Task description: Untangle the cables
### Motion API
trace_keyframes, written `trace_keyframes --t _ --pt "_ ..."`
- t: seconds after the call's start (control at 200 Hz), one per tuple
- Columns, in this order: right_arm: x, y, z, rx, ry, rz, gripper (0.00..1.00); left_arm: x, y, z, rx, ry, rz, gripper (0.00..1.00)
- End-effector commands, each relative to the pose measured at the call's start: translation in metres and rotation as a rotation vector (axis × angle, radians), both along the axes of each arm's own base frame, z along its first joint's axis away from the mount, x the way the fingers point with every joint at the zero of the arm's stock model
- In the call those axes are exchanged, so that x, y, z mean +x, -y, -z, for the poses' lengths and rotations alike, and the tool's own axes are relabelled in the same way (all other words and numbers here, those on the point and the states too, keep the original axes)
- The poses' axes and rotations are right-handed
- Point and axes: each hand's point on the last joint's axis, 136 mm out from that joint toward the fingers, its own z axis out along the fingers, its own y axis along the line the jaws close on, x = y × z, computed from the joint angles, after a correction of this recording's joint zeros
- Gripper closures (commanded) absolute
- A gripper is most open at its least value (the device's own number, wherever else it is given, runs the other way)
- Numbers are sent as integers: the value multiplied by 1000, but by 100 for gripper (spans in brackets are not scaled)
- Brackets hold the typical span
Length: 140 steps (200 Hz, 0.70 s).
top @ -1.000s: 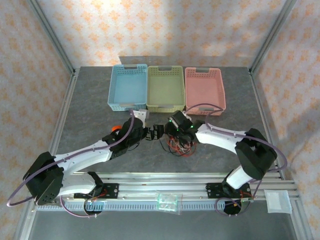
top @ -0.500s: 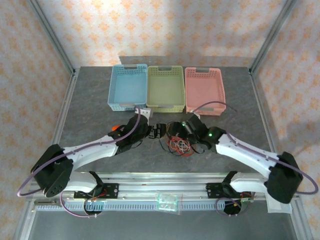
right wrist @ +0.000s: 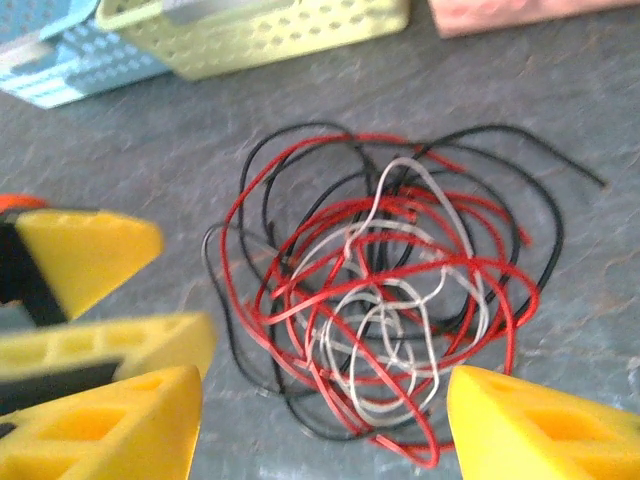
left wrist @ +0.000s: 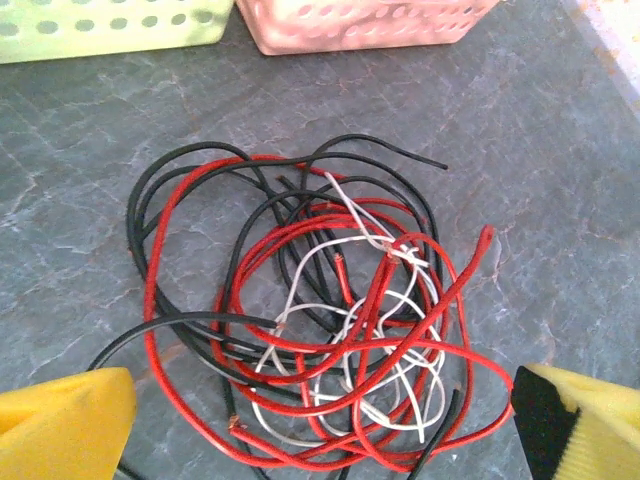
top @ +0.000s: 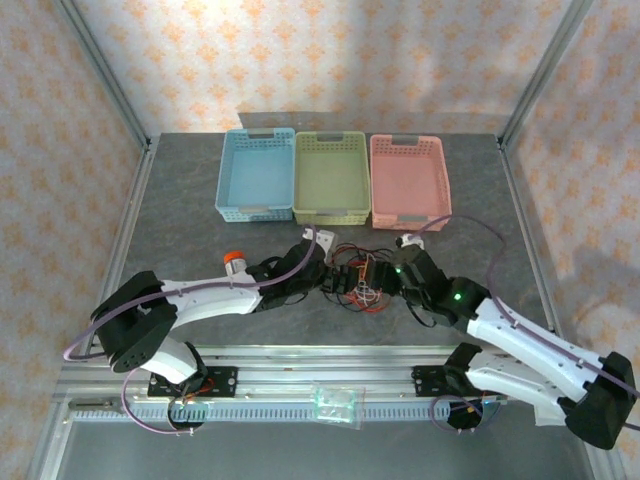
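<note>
The cables (top: 362, 282) lie as one loose tangle of red, black and pale whitish loops on the grey table (top: 180, 220), between my two grippers. In the left wrist view the cables (left wrist: 330, 320) rest on the table, with a red loop (left wrist: 148, 300) and a black loop (left wrist: 130, 210) at the left. My left gripper (left wrist: 320, 440) is open, its yellow fingertips (left wrist: 60, 420) wide apart on either side of the tangle's near edge. From the other side, my right gripper (right wrist: 325, 430) is open around the near edge of the cables (right wrist: 390, 300). Neither gripper holds a cable.
Three baskets stand in a row behind the tangle: blue (top: 222, 180), green (top: 331, 137) and pink (top: 408, 140). An orange-capped object (top: 235, 260) sits beside my left arm. A clear packet (top: 337, 403) lies on the front rail. My left gripper's fingers (right wrist: 85, 255) appear close in the right wrist view.
My left gripper has moved right, up to the tangle's left edge. My right arm has swung outward, and its gripper has risen and shifted from above the tangle to its right side.
</note>
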Motion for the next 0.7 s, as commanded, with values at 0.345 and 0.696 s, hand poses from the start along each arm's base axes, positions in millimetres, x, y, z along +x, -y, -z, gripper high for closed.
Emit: trace_keyframes --t 0.345,0.696 --pt "-6 6 70 -172 -177 -1 51 7 19 -19 -142 36 12 1" --pt "12 -6 85 -188 -127 -24 64 6 1 -6 -117 6 -68 1"
